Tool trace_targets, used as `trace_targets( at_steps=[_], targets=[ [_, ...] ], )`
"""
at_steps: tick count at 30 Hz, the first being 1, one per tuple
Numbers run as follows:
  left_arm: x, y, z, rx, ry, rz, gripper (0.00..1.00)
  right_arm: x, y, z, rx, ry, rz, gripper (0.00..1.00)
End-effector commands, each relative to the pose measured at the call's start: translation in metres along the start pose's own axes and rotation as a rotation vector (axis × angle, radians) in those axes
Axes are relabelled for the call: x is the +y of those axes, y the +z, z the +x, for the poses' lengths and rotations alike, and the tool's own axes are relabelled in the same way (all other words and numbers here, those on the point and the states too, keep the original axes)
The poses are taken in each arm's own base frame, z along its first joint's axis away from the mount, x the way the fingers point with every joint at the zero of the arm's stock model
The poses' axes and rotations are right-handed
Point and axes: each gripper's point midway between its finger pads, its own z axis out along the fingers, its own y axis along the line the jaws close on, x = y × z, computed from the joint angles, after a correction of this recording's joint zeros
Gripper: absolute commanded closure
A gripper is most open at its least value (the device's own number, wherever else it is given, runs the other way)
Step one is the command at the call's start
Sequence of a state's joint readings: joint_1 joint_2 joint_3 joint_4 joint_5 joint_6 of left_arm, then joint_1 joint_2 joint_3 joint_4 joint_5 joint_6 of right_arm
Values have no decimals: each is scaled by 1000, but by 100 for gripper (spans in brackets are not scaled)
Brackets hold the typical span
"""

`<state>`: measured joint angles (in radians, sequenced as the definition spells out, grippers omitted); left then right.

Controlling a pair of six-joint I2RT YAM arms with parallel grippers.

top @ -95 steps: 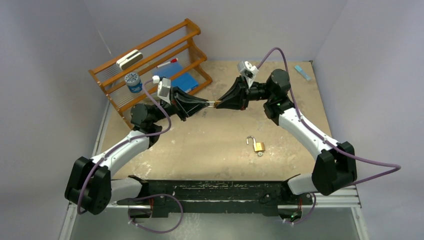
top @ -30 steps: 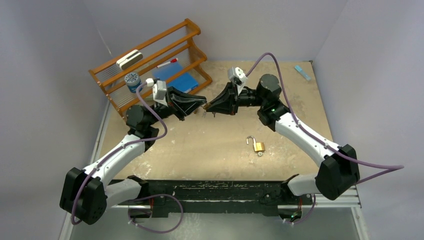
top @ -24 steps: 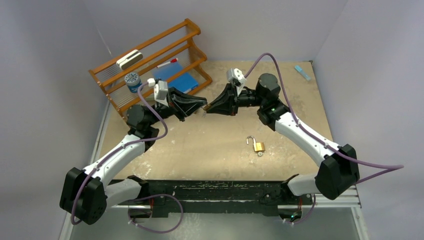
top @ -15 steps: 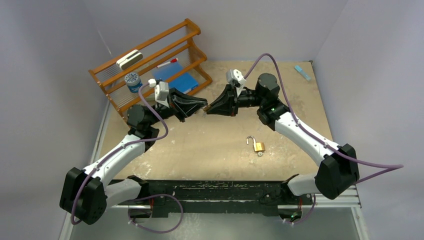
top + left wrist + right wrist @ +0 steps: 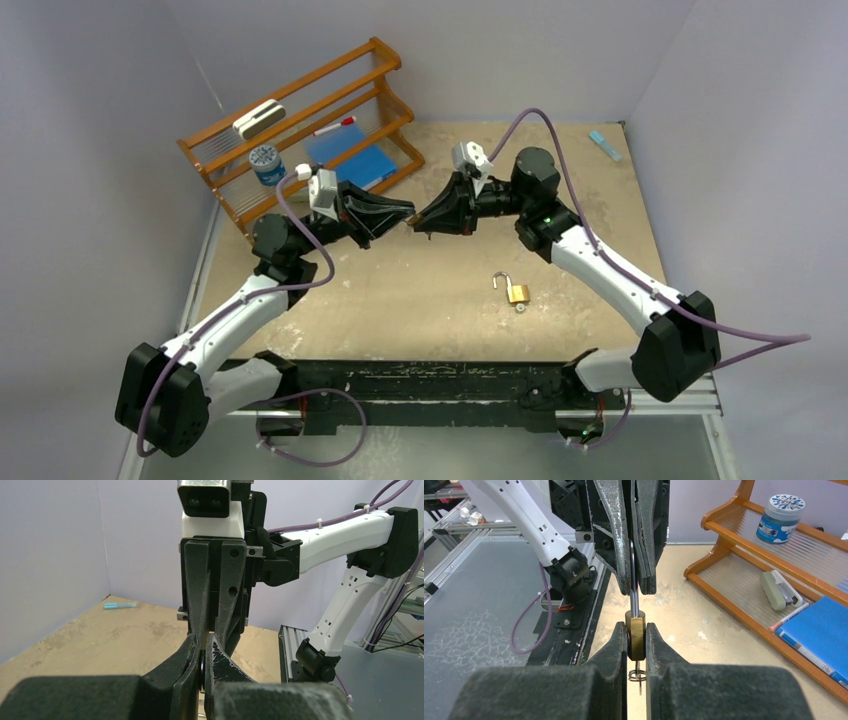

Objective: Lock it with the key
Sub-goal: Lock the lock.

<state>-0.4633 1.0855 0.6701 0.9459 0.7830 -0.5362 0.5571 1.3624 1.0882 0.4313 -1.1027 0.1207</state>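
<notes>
A small brass padlock (image 5: pixel 636 639) hangs in the air above the back middle of the table, and my right gripper (image 5: pixel 636 630) is shut on its body. Its steel shackle (image 5: pixel 634 600) runs up into my left gripper (image 5: pixel 635 591), which is shut on it. The key (image 5: pixel 637 676), with a wire ring, sticks out of the padlock's underside between my right fingers. In the top view the left gripper (image 5: pixel 406 212) and right gripper (image 5: pixel 424 218) meet tip to tip. In the left wrist view the left gripper (image 5: pixel 204 642) pinches a thin dark edge, with the right fingers (image 5: pixel 197 580) straight ahead.
A second brass padlock (image 5: pixel 516 292) with its shackle open lies on the table nearer the right arm. A wooden rack (image 5: pixel 300 120) at the back left holds a blue jar (image 5: pixel 266 164), a stapler (image 5: pixel 259 118) and a blue book (image 5: pixel 357 160). A light-blue strip (image 5: pixel 604 144) lies at the back right.
The two grippers, joined at the padlock, have drifted slightly left and down since the oldest frame. Both grips are unchanged over the last second.
</notes>
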Motion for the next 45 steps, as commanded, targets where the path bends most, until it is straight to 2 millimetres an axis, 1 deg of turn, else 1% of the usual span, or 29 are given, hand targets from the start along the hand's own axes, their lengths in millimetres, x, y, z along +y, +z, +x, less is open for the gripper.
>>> trace_targets(
  at_steps=[1, 13, 16, 23, 27, 35, 45],
  targets=[
    [4, 0, 2, -1, 39, -37, 100, 24, 0, -26, -40, -99, -44, 100],
    [2, 4, 8, 32, 15, -1, 100, 20, 0, -19, -24, -85, -37, 100],
    [-1, 7, 12, 56, 6, 20, 100, 19, 0, -20, -26, -88, -37, 100],
    [-6, 10, 23, 163, 56, 15, 100, 19, 1, -19, -24, -88, -46, 100],
    [-10, 11, 23, 169, 59, 29, 100, 20, 1, -19, -23, -87, -53, 100],
    [-7, 12, 20, 166, 67, 14, 100, 21, 1, -20, -24, -91, -55, 100],
    [-5, 12, 22, 171, 64, 5, 100, 20, 2, -19, -22, -88, -57, 100]
  ],
)
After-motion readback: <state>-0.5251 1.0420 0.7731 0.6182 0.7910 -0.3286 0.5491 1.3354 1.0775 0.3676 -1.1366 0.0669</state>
